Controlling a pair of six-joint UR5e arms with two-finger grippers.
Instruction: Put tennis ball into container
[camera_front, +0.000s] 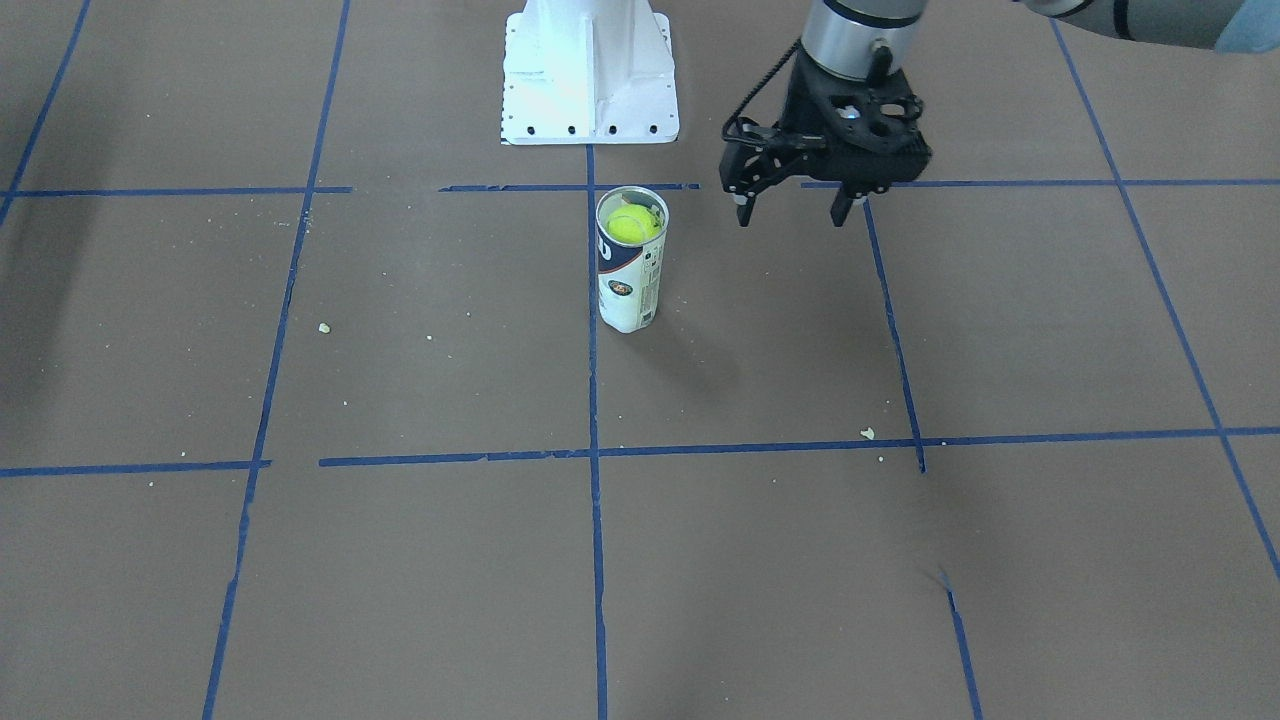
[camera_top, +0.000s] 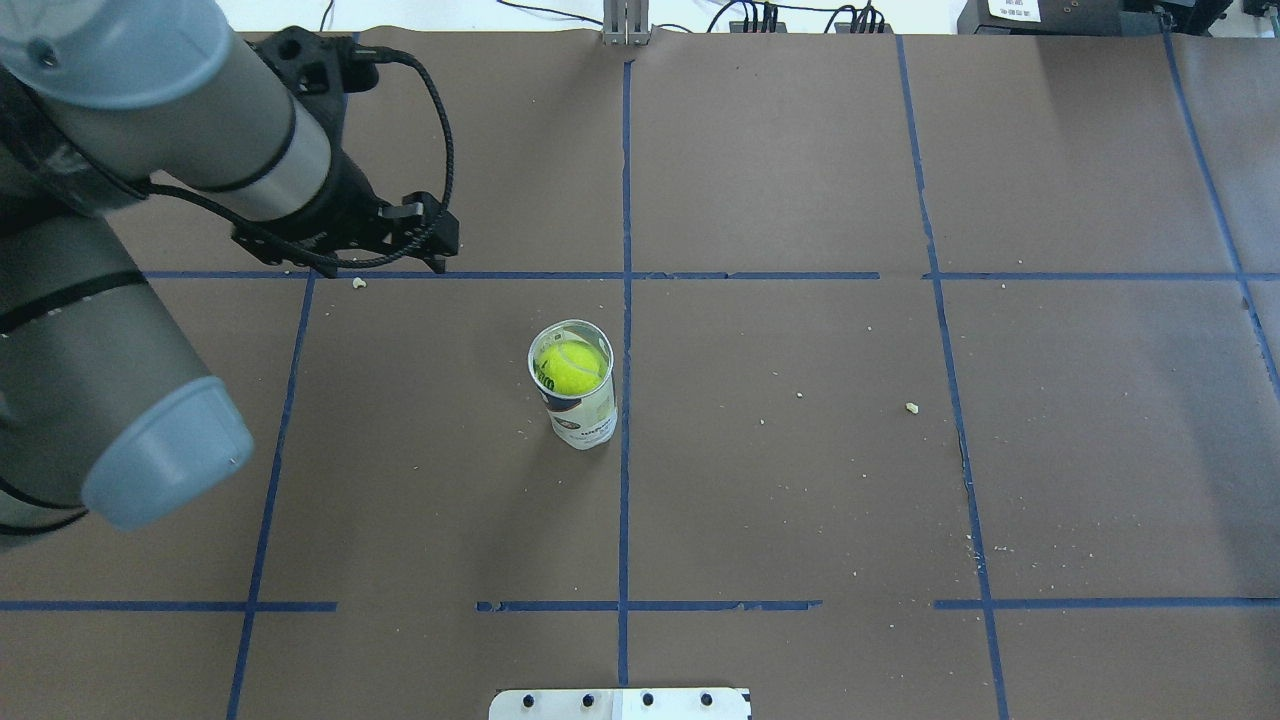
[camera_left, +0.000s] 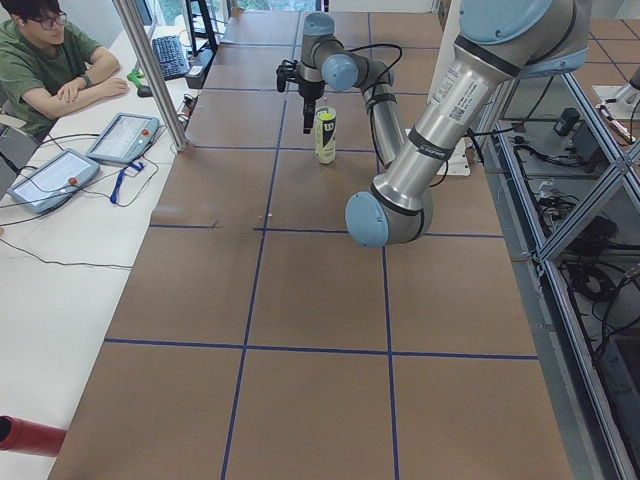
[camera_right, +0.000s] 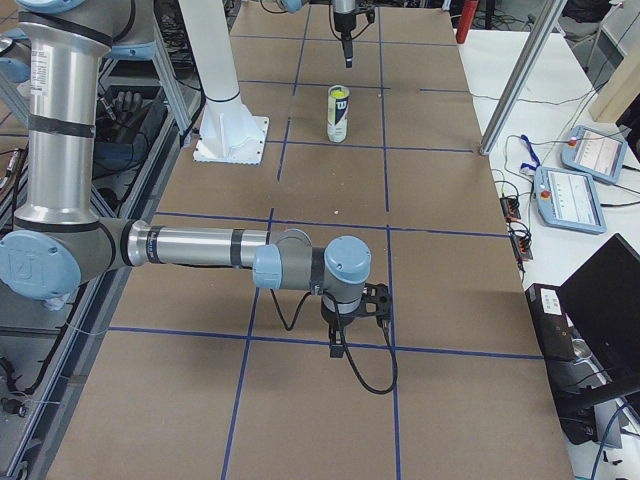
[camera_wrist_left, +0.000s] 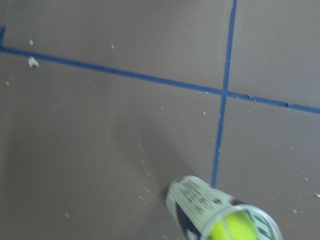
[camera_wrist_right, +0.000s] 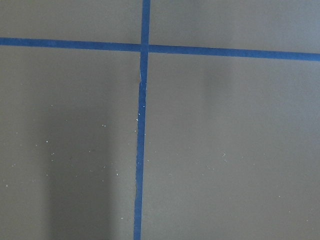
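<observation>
The container (camera_front: 630, 285) stands upright near the table's middle, beside a blue tape line. The tennis ball (camera_front: 633, 224) sits inside it, just below the metallic rim, and also shows from above as tennis ball (camera_top: 571, 366) in container (camera_top: 586, 418). My left gripper (camera_front: 790, 208) hangs open and empty above the table, off to the can's side and apart from it. The left wrist view catches the container (camera_wrist_left: 197, 197) with the ball (camera_wrist_left: 235, 227) at its lower edge. My right gripper (camera_right: 350, 335) shows only in the exterior right view, low over the table far from the can; I cannot tell whether it is open or closed.
The white pedestal base (camera_front: 590, 90) stands behind the can on the robot's side. Small crumbs (camera_front: 867, 433) dot the brown paper. An operator (camera_left: 45, 60) sits at a side table with tablets (camera_left: 122, 137).
</observation>
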